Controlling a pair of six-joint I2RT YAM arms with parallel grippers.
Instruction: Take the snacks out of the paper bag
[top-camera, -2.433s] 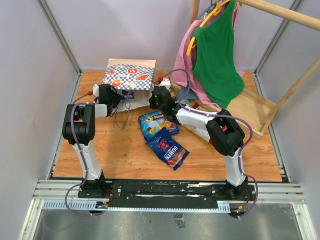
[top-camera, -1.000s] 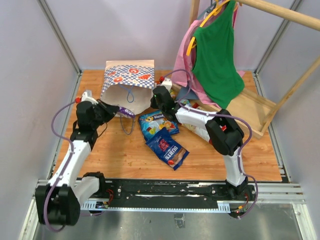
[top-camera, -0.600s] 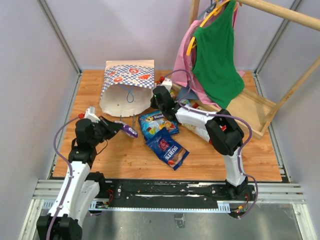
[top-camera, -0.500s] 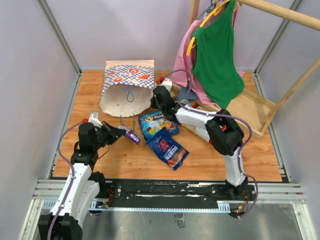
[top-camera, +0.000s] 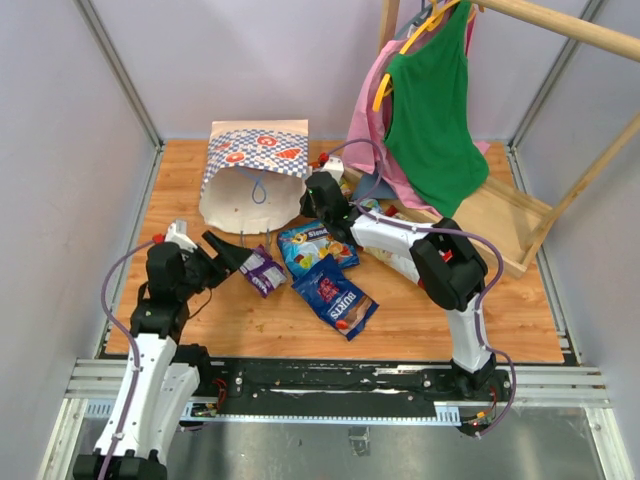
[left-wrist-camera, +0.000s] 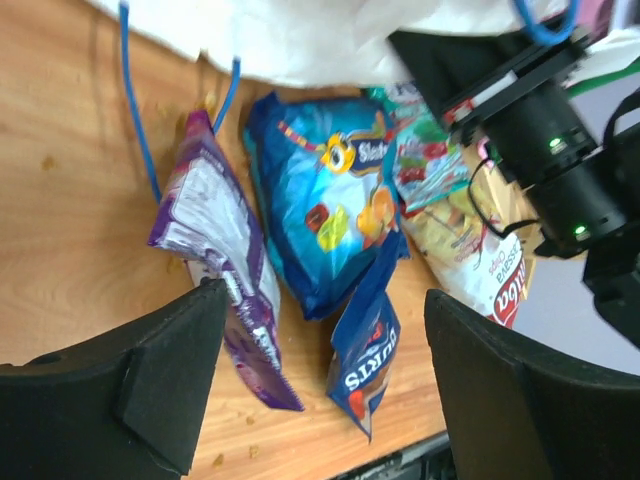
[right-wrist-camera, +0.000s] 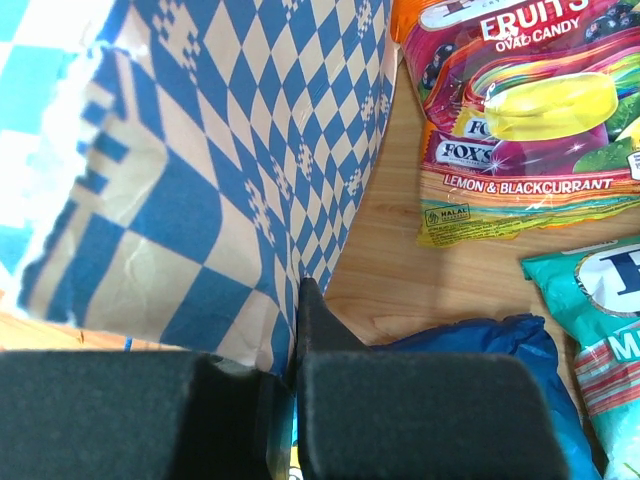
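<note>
The left gripper (top-camera: 232, 256) hung well above the wooden table (top-camera: 420, 320) with its 2 fingers spread wide and nothing between them; the small purple foil packet (top-camera: 263, 270) was dropping, tilted, through the air just past the fingertips, toward the right arm, touching neither pad. In the left wrist view its long axis ran away from the camera with a slight slant, so it was crosswise to the line between the fingers. Just beside it lay the light blue glossy packet (top-camera: 315, 245) and the dark blue packet (top-camera: 335, 292). The tan paper bag with blue-white checks (top-camera: 258, 150) lay on its side farther back, its open mouth turned toward the left gripper and well apart from it. The right gripper (right-wrist-camera: 295, 360) was closed on the bag's right edge, the paper pinched between its pads. By this, the left arm was the free one and faced the mouth more squarely, so any further reach inside would likely fall to it. What showed of the bag's inside looked pale and bare; its depth was hidden
</note>
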